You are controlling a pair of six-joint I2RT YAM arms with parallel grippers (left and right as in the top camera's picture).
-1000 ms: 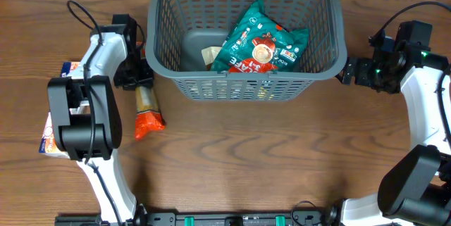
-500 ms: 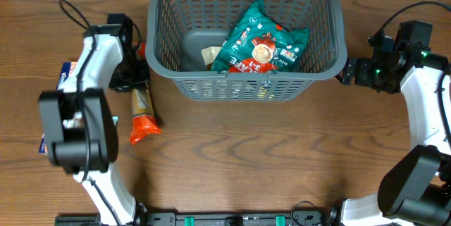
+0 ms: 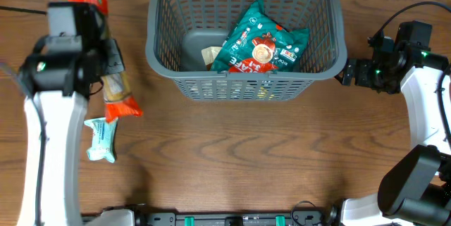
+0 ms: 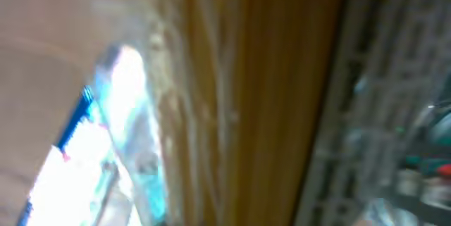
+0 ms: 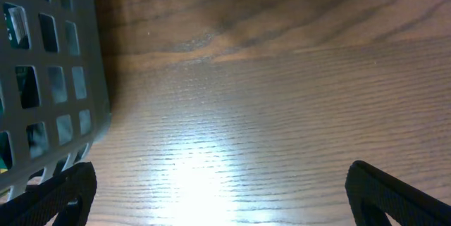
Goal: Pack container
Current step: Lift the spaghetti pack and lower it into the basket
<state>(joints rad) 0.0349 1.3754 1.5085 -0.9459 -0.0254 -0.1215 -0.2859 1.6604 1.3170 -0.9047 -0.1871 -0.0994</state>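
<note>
The container (image 3: 246, 78) is a dark grey lattice basket at the back middle, and it also shows in the right wrist view (image 5: 49, 78). In it lie a green packet (image 3: 261, 43) and a beige item (image 3: 210, 57). My left gripper (image 3: 106, 60) is raised left of the basket, shut on a long clear packet with orange ends (image 3: 116, 89). That packet runs down the middle of the blurred left wrist view (image 4: 246, 99). My right gripper (image 3: 344, 72) is open and empty beside the basket's right wall, low over the table (image 5: 218, 184).
A light blue and white packet (image 3: 101, 139) lies on the wooden table at the left, below the left arm; it also shows in the left wrist view (image 4: 91, 155). The basket wall (image 4: 380, 113) is close on that view's right.
My left arm has risen and swung left, lifting the orange-ended packet off the table. The light blue packet now shows on the table. The right arm has not moved.
</note>
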